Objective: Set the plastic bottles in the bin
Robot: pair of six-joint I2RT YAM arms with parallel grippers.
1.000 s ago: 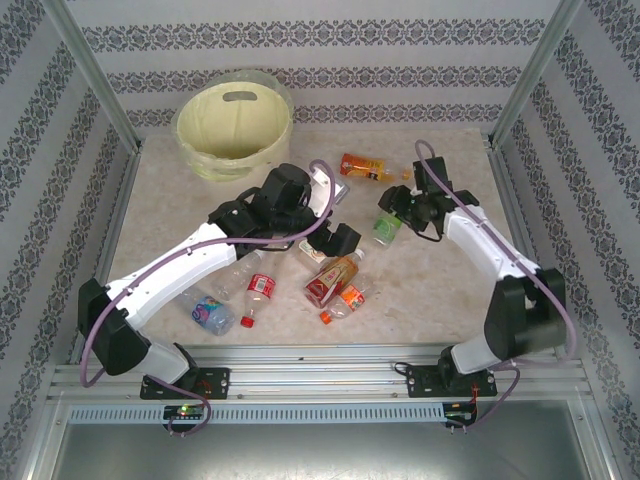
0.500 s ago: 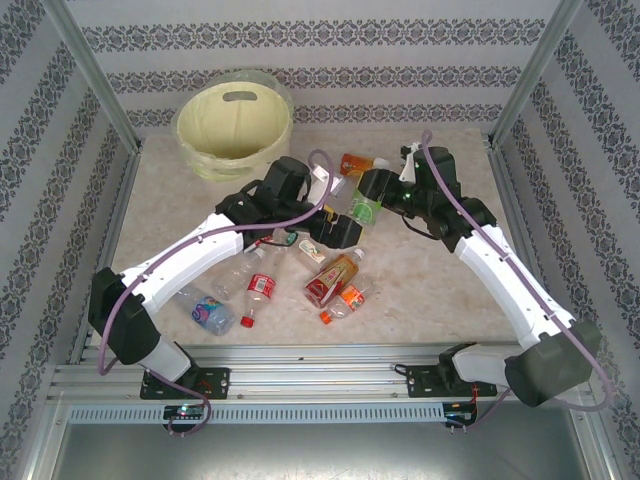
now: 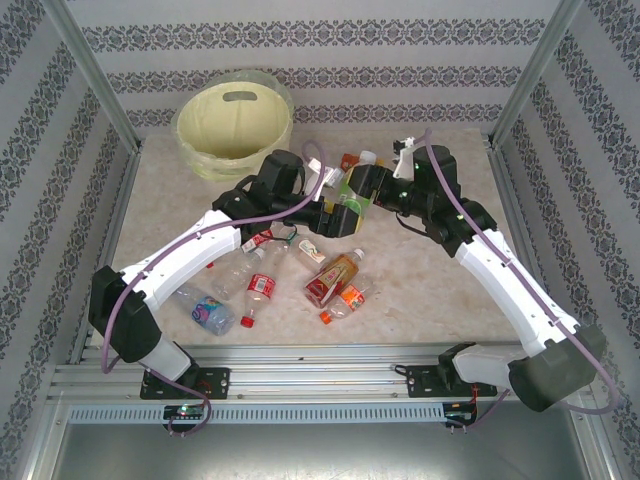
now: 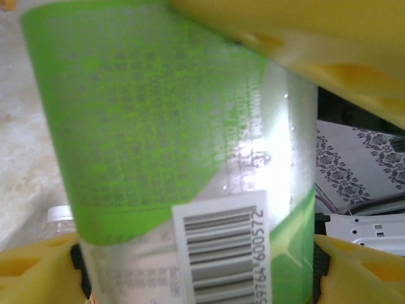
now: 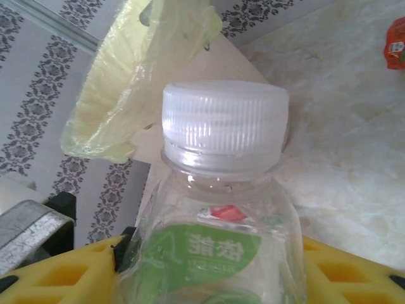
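the green-label bottle hangs above the middle of the bench, caught between the two arms, with the bin well apart at its 10 o'clock in the far left corner. the right jaws are clenched on this bottle: in the right wrist view its clear shoulder sits squeezed between the yellow pads at 7 and 5 o'clock, touching both, and the white cap points up at 12 o'clock, with the bin's lined rim behind it at 10 o'clock. the left jaws come in from the 9 o'clock side and straddle the same bottle; in the left wrist view its green label and barcode stand between the yellow pads low at 7 and 5 o'clock, but whether they press the plastic or only flank it i cannot tell. loose bottles lie on the bench at 6 to 8 o'clock of the held one: a red-label bottle, a blue-label bottle and an amber bottle; an orange-label bottle lies at its 12 o'clock.
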